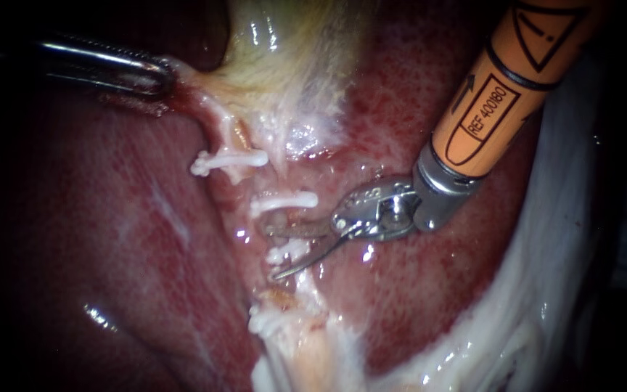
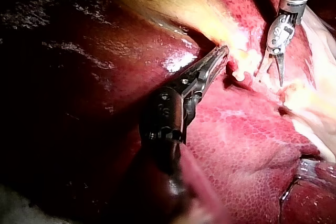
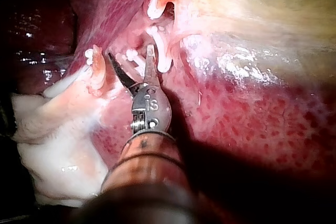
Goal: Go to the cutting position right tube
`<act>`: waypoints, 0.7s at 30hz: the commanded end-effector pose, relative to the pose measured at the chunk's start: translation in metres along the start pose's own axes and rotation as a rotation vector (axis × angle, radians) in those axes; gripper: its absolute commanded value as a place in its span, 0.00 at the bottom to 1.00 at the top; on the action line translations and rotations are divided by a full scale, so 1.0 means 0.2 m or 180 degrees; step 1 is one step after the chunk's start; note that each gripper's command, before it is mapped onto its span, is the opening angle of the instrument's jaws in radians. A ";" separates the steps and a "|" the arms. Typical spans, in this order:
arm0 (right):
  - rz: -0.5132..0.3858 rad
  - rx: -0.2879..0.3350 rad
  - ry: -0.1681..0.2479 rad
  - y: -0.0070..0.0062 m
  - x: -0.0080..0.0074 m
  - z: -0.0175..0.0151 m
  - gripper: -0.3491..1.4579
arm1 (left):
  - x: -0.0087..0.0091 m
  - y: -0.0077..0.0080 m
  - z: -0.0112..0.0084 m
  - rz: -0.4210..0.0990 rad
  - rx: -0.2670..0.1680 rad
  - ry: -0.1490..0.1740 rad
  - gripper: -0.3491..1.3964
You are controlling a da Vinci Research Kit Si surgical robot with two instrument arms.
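My right instrument [image 1: 271,253], on an orange shaft from the upper right, ends in two thin blades that stand open. They straddle the right tube [image 1: 293,221], which carries white clips [image 1: 284,201]; one clip [image 1: 289,251] lies in the gap between the blades. The right wrist view shows the same open blades [image 3: 130,55] with a clip [image 3: 133,59] between them. My left instrument [image 1: 162,73] comes in from the upper left, jaws shut on the pale gallbladder [image 1: 284,58] neck and holding it taut. The left tube [image 1: 220,127] has its own clip [image 1: 229,160].
Dark red liver [image 1: 96,239] surrounds the tubes on both sides. White fatty tissue [image 1: 538,290] runs down the right edge. Another clip [image 1: 261,319] sits lower on a pale stump. In the left wrist view the right instrument [image 2: 271,76] works just beyond my left jaws [image 2: 219,56].
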 end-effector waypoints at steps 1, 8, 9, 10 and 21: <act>-0.0001 0.0001 0.0000 0.000 0.000 0.000 0.99 | 0.000 0.000 0.000 0.0001 0.0000 0.0001 0.00; 0.0007 0.0036 0.0015 -0.007 0.004 0.000 0.99 | 0.000 0.000 0.000 0.0001 0.0000 0.0001 0.00; 0.0005 0.0045 0.0024 -0.009 0.005 0.000 0.99 | 0.000 0.000 0.000 0.0001 0.0000 0.0001 0.00; 0.0020 0.0060 0.0032 -0.011 0.006 0.000 0.99 | 0.000 0.000 0.000 0.0001 0.0000 0.0001 0.00; 0.0081 0.0192 0.0052 -0.035 0.016 -0.011 0.99 | 0.000 0.000 0.000 0.0002 -0.0003 0.0000 0.00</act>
